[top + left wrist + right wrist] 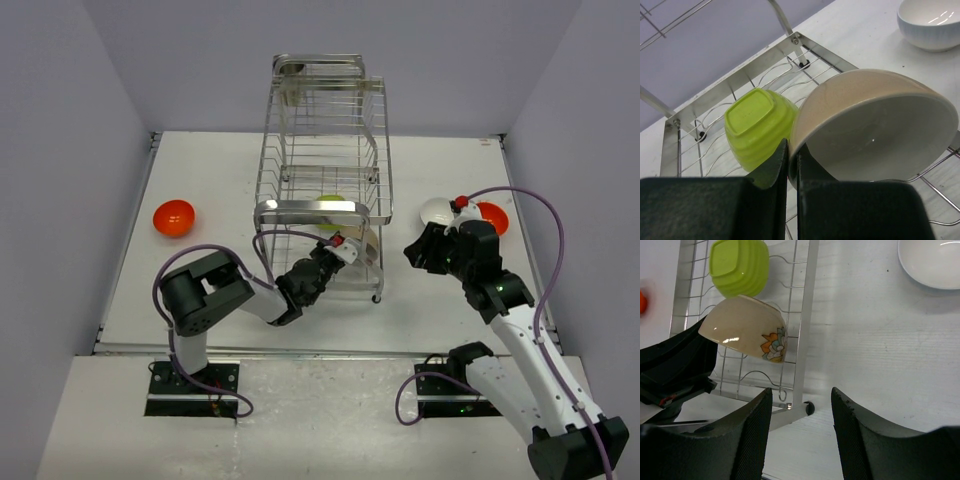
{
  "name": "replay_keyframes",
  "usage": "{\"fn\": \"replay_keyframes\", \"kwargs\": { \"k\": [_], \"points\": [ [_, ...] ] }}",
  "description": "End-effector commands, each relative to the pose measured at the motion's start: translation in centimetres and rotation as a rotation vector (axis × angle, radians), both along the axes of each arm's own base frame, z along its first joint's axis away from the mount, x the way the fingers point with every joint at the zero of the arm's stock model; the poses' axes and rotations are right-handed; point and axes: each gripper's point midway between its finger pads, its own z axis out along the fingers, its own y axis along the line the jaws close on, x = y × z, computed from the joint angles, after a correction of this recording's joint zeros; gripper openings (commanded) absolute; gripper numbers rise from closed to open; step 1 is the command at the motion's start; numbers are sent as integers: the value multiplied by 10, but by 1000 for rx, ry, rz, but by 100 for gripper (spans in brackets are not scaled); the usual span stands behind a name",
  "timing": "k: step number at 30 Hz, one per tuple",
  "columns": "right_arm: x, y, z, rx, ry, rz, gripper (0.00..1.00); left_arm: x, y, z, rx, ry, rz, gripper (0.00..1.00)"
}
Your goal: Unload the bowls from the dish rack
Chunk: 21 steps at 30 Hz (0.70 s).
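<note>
The chrome wire dish rack [320, 130] stands at the table's middle. On its bottom tier a beige bowl [880, 135] with a flower print leans on its side next to an overturned lime-green bowl [757, 125]. My left gripper [792, 155] is shut on the beige bowl's rim, one finger inside and one outside. To the right of the rack, my right gripper [802, 392] hovers open over bare table, holding nothing. The beige bowl [742, 327] and lime-green bowl [738, 266] lie to its upper left.
A white bowl [437, 211] and an orange bowl [493, 217] sit on the table right of the rack, close to my right arm. Another orange bowl [173, 217] rests at the left. Purple walls enclose the table on three sides.
</note>
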Motion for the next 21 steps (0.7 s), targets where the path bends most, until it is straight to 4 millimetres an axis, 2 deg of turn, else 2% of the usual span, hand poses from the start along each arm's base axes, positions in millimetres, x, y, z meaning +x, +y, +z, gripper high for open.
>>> {"fn": "replay_keyframes", "kwargs": {
  "k": [1,7,15,21],
  "points": [
    [5,5,14,8,-45,28,52,-24,3,179,-548,-460,-88,0],
    [8,6,17,0,-43,34,52,-17,4,193,-550,-507,-75,0],
    [7,8,14,9,-39,45,52,-4,4,191,-520,-527,-33,0],
    [6,8,16,13,-47,47,52,-6,17,194,-516,-524,-3,0]
  ]
}}
